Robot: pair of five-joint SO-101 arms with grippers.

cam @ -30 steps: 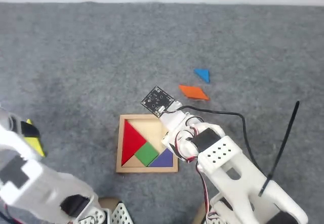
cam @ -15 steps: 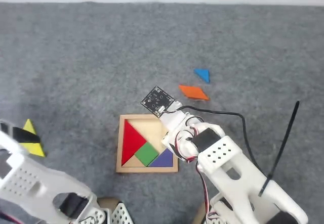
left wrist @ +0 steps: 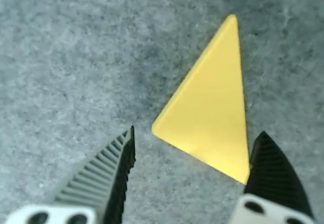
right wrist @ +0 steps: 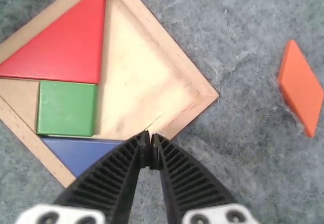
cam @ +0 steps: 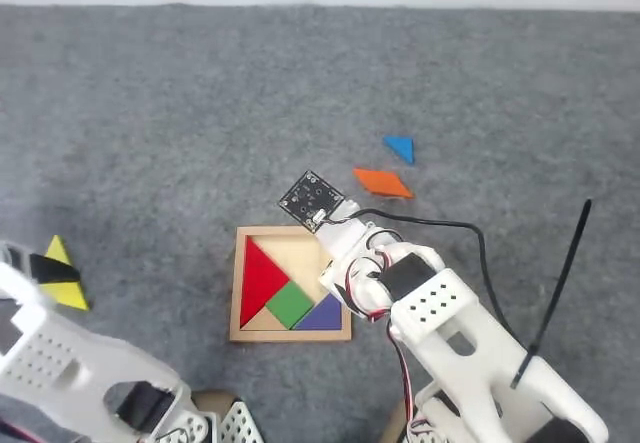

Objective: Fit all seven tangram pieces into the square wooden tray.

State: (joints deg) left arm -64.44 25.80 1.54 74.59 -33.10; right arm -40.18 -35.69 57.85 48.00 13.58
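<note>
Square wooden tray sits near the grey table's front edge and holds a large red triangle, purple triangle and green square. Large yellow triangle lies at the left edge between the left gripper's spread fingers. Right gripper is clenched, empty, at the tray's right rim. Orange parallelogram and small blue triangle lie mid-table.

The mat is a mottled grey, kinda felty looking. The tray is pale natural wood. Pieces: red triangle, green square, blue-purple triangle, big yellow triangle, orange parallelogram, and a small bright blue triangle. The left gripper and right gripper both have black ribbed fingers on white bodies.
</note>
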